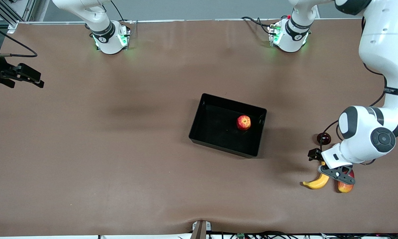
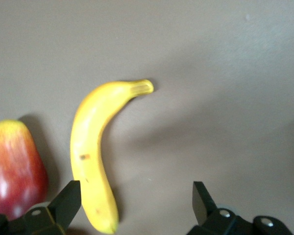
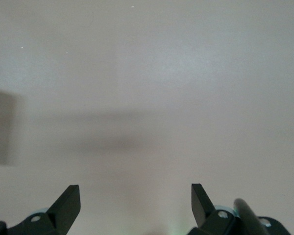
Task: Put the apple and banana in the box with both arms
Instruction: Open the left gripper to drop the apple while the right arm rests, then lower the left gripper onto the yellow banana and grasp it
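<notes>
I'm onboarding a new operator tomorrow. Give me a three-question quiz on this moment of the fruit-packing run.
1. True or false: the apple already lies in the box.
2. Which fruit does the left gripper hang over, jaws open? A) banana B) apple C) mango-like fruit
3. Fill in: the right gripper waits open over bare ____ at the right arm's end.

Key: 1 true; 2 A; 3 table.
</notes>
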`<action>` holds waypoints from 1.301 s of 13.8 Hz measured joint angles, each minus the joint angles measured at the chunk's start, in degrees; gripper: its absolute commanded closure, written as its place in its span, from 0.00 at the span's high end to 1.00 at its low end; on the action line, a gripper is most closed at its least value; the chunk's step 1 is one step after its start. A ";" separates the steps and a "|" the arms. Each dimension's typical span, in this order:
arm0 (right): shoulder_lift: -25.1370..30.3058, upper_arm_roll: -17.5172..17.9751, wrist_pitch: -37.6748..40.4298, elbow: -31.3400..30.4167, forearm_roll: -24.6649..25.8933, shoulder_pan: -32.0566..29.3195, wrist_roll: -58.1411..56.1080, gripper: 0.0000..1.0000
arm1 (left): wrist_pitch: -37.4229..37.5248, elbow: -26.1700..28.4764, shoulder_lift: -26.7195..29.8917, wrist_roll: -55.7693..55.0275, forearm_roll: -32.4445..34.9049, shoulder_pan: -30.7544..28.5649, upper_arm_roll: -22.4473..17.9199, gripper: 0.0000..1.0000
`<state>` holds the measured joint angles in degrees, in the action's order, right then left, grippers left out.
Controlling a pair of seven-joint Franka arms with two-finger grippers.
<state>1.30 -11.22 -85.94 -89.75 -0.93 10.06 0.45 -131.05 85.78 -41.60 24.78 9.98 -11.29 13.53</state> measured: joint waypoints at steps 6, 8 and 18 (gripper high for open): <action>-0.01 9.70 -0.68 0.42 0.03 -8.28 -0.14 1.00 | -6.42 -1.80 -5.17 2.60 6.32 0.08 -1.69 0.93; -0.01 9.92 -0.68 1.19 0.06 -8.28 -0.14 1.00 | -7.19 -2.38 -6.54 2.59 6.44 0.12 -1.87 0.77; -0.21 8.75 -1.20 1.61 0.13 -8.93 -0.15 1.00 | -10.74 -4.52 -9.07 3.24 6.89 0.38 -3.05 0.00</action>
<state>1.09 -2.46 -87.13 -88.14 -0.80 1.13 0.29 -141.79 81.26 -50.67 28.02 16.87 -10.91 10.49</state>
